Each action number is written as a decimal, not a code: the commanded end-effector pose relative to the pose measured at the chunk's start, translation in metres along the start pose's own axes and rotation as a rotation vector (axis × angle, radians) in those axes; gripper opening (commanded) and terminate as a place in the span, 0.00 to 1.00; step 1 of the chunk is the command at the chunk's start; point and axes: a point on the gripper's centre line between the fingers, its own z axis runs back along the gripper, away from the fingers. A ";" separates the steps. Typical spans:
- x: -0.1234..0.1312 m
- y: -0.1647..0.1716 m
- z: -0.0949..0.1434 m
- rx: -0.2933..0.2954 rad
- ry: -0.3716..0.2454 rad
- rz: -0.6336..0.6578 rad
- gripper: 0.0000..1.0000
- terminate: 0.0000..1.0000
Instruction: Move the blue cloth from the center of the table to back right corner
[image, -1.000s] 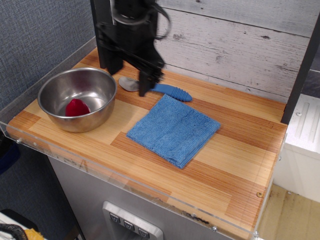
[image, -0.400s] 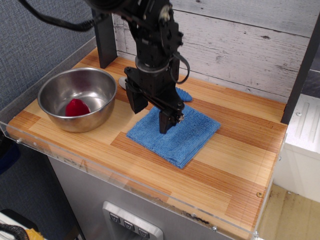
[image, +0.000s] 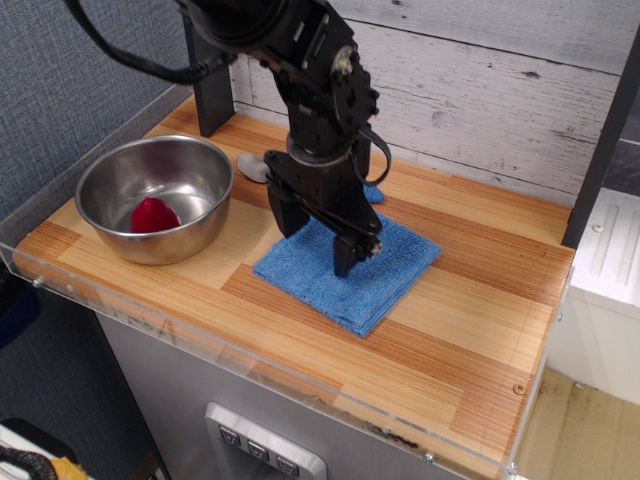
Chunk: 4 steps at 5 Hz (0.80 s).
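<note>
The cloth lies flat on the desk, roughly at its centre, turned so that its sides run roughly parallel to the desk edges. It is folded, medium blue, with a ribbed terry surface, and its near corner sits well short of the clear front rim. The arm reaches in from the upper left and comes down over the cloth's back half. The tool is apart: one finger is at the cloth's left rear edge and the other finger is over the cloth near its middle, with blue fabric showing between them. Whether the tips press into the fabric, or touch it at all, cannot be told from this view. No part of the cloth is lifted or bunched. A spoon lies behind the arm, its metal bowl visible to the left and a bit of its blue handle showing to the right of the arm, just beyond the cloth's rear corner. A bowl of steel sits at the desk's left end, well apart from the cloth, with a red object inside on its floor. The back right corner of the desk is bare wood. A whitewashed plank wall runs behind the desk.
</note>
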 end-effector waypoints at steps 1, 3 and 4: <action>0.003 -0.010 0.002 -0.030 -0.018 -0.019 1.00 0.00; 0.006 -0.019 -0.011 -0.073 -0.012 -0.009 1.00 0.00; 0.013 -0.023 -0.014 -0.071 -0.008 -0.020 1.00 0.00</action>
